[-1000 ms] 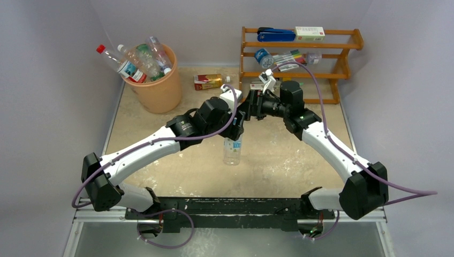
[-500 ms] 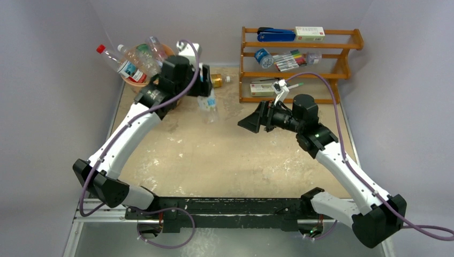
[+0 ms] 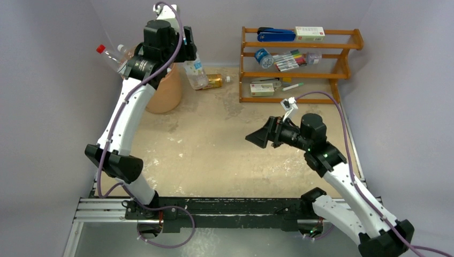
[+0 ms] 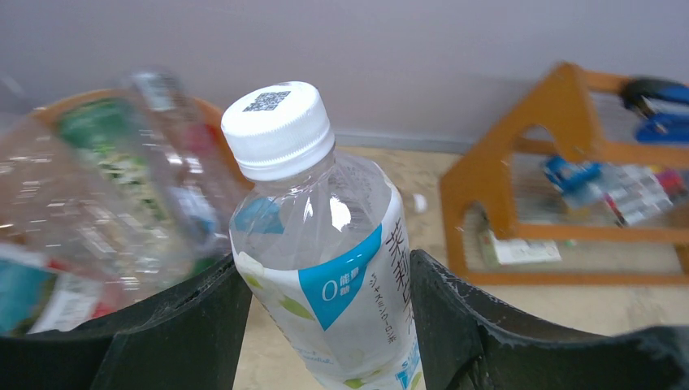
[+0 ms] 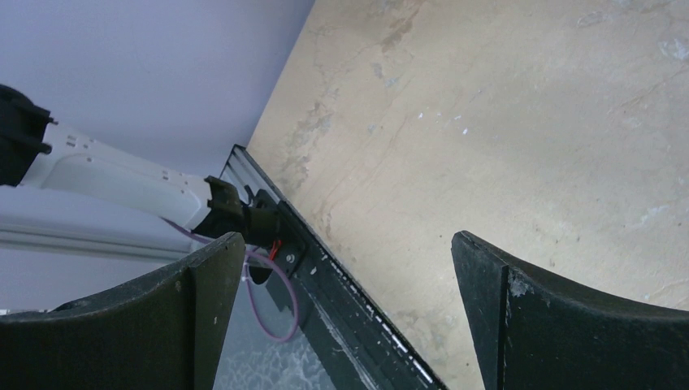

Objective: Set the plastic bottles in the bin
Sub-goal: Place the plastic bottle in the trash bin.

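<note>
Across the middle of the overhead picture lies the beige, scuffed worktop [image 3: 225, 155], walled in pale grey. Up the left side the left arm [image 3: 126, 115] stretches to the upper left of the frame, while the right arm [image 3: 342, 179] bends in from the lower right.

At the upper right stands the brown wooden rack [image 3: 321, 75], with a blue stapler [image 3: 275, 35] on its top shelf and coloured markers [image 3: 289, 58] one shelf below. At the upper left the peach-orange bin [image 3: 167, 95] is partly hidden by the left arm. It holds several clear bottles [image 4: 106, 187] – blurred in the left wrist picture – and a red-capped one [image 3: 110, 55] pokes out over its rim towards the frame's left edge.

Right of centre the right claw [image 3: 254, 139] hangs above bare worktop with its jaws wide apart and nothing between them. The left claw [image 4: 329, 292] is clamped on the body of a clear water bottle [image 3: 196, 73] with a white-and-blue label. That bottle hangs tilted in the air just right of the bin – not inside it – and its white cap [image 4: 278, 126] points up towards the wrist camera.

Beside it in the overhead picture, the boxy red-and-gold bottle [image 3: 214, 81] lies on its side on the worktop between bin and rack.
</note>
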### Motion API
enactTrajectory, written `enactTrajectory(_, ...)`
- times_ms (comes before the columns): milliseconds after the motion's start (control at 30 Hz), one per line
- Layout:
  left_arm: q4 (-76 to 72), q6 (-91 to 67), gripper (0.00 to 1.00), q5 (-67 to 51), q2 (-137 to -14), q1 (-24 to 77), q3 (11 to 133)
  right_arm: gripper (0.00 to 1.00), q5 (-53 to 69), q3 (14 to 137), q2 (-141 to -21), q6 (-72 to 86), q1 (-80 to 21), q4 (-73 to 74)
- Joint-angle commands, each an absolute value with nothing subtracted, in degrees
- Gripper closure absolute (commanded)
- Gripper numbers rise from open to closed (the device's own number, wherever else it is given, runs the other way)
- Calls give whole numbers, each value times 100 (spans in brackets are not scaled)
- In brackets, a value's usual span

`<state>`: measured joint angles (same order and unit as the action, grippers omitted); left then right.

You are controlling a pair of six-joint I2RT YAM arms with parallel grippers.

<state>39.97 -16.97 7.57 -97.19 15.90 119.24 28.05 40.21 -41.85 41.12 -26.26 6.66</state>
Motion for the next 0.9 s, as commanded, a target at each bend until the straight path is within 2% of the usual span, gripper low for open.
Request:
enactTrajectory(0,3864,-2154,35,401,-9633,546,12398,0,2842,3786,-3715,4330,-2637,736)
enactTrajectory(167,3882,-2882,35,-605,-10214,-411,12925,0,2997,3557,-3779,4262,-2637,559)
enactTrajectory(333,3569,-3642,36,-1440,-10807,-955,13205,0,3159,3327,-4203,4200,-2635,127)
enactTrajectory(533,3196,-4133,37,-1814,-11236,-1040,13197,0,3270,3134,-4522,4192,-2637,-222)
enactTrajectory(867,3307,-4326,35,-1652,-11418,-1295,13289,0,3265,2969,-4456,4257,-2637,-275)
